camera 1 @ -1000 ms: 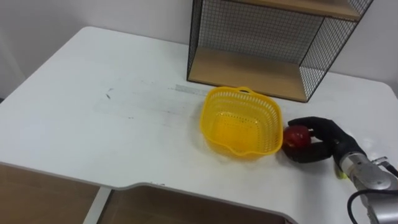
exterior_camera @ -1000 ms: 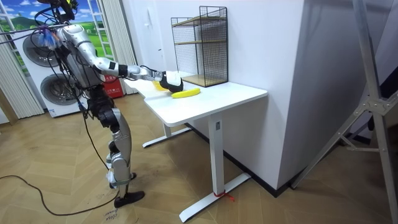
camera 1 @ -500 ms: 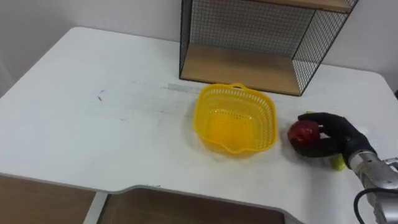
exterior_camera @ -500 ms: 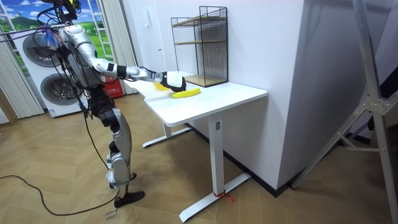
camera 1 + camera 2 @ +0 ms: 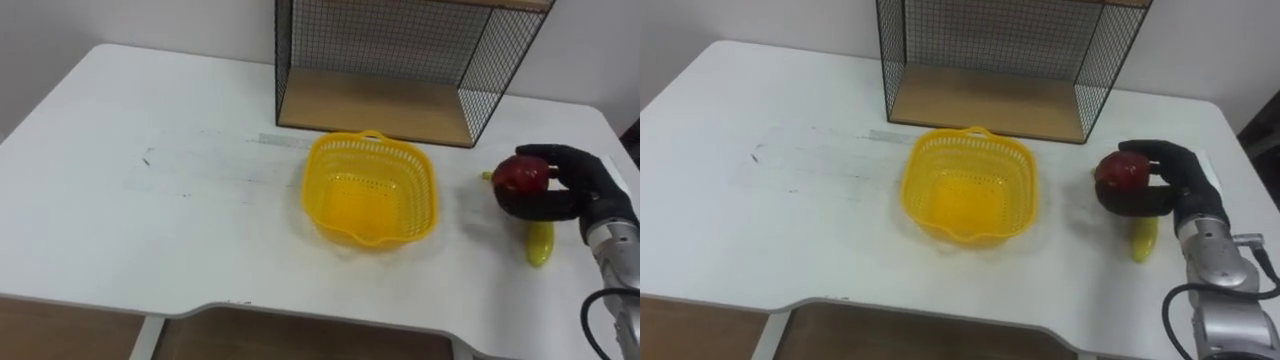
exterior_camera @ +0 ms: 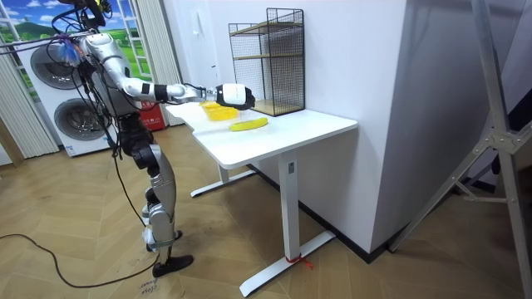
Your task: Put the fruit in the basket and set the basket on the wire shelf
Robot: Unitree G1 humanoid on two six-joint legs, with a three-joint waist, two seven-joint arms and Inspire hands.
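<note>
My right hand (image 5: 572, 186) (image 5: 1172, 182) is shut on a red apple (image 5: 521, 174) (image 5: 1121, 170) and holds it above the table, right of the yellow basket (image 5: 312, 178) (image 5: 912, 182). The basket stands empty at the table's middle. A yellow banana (image 5: 540, 243) (image 5: 1142, 241) lies on the table just below the hand. Behind the basket stands the black wire shelf (image 5: 380, 50) (image 5: 985, 45) with a wooden bottom board. In the room view I stand at the table's long front side with the right hand (image 6: 235, 95) stretched out above the banana (image 6: 248, 124).
The white table (image 5: 150, 220) has a curved cut-out in its front edge and wide free room left of the basket. A wall rises right behind the wire shelf (image 6: 268, 62). Washing machines (image 6: 50, 108) stand behind me.
My right hand has lifted the apple off the table and carried it up and to the right, away from the basket, uncovering the banana. The head camera has shifted slightly.
</note>
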